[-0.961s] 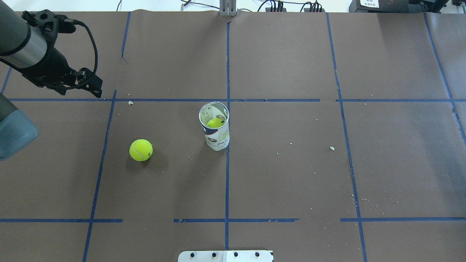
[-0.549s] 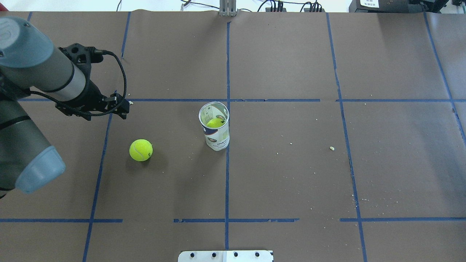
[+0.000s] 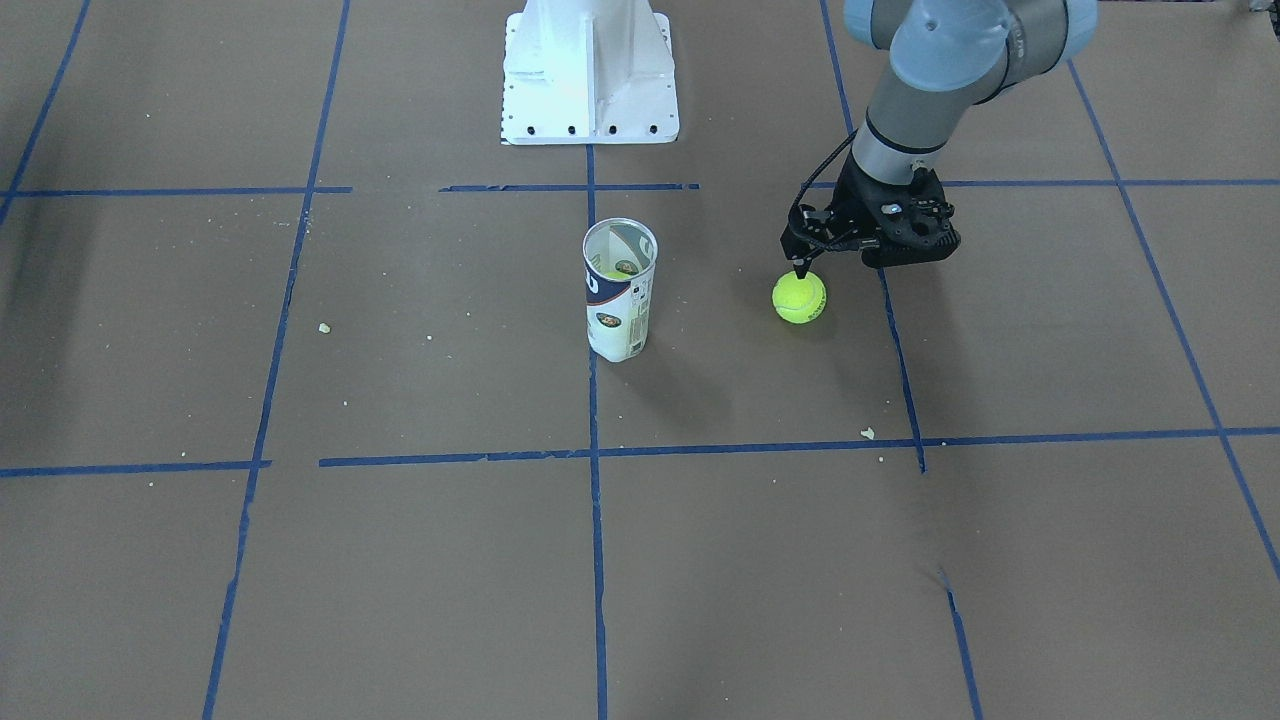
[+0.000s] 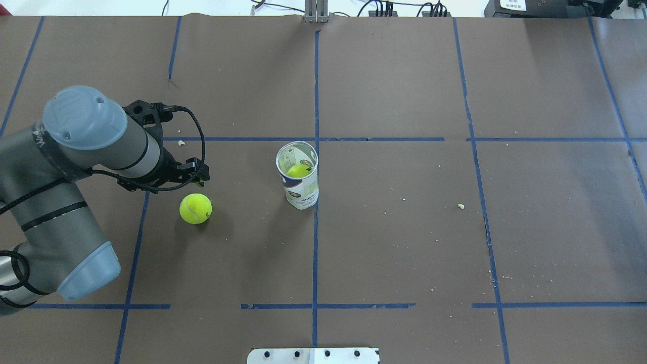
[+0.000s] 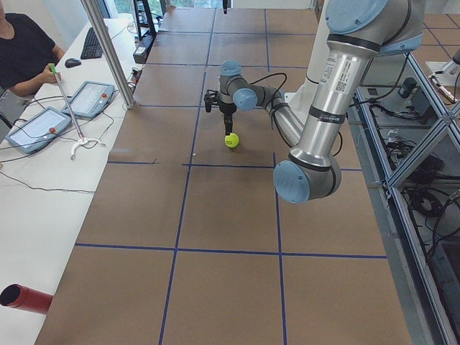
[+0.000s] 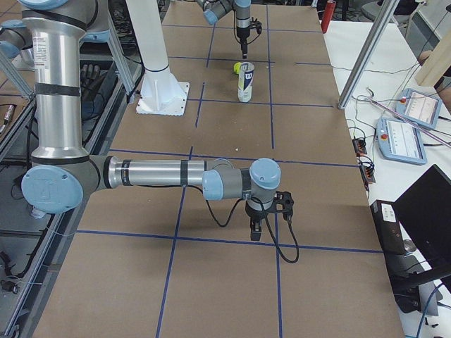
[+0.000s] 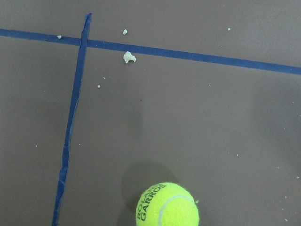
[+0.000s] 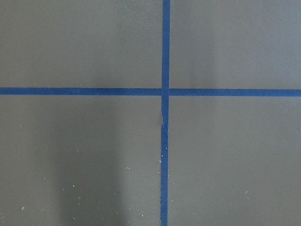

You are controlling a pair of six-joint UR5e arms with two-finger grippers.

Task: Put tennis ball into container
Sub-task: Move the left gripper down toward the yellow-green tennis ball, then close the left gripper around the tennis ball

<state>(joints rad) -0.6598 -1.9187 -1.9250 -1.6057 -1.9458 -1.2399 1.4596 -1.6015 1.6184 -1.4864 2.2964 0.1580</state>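
Observation:
A yellow-green tennis ball (image 4: 195, 208) lies on the brown table left of centre; it also shows in the front view as the same ball (image 3: 799, 297), and its "GARROS" lettering is readable in the left wrist view (image 7: 167, 207). The see-through container (image 4: 298, 177) stands upright at the centre with another ball (image 4: 299, 170) inside. My left gripper (image 4: 199, 174) hangs just above and beyond the loose ball, fingers apart, holding nothing. My right gripper (image 6: 257, 232) shows only in the left and right side views, low over bare table far from both; I cannot tell its state.
The white robot base (image 3: 590, 70) stands at the table's near edge. Blue tape lines cross the brown paper, with scattered crumbs (image 4: 460, 206). Operator tablets (image 5: 36, 128) and a red tube (image 5: 25, 298) lie on the side bench.
My left arm has swung in from the far left corner toward the middle, bringing its gripper down to just beside the loose ball. Ball and container have not moved.

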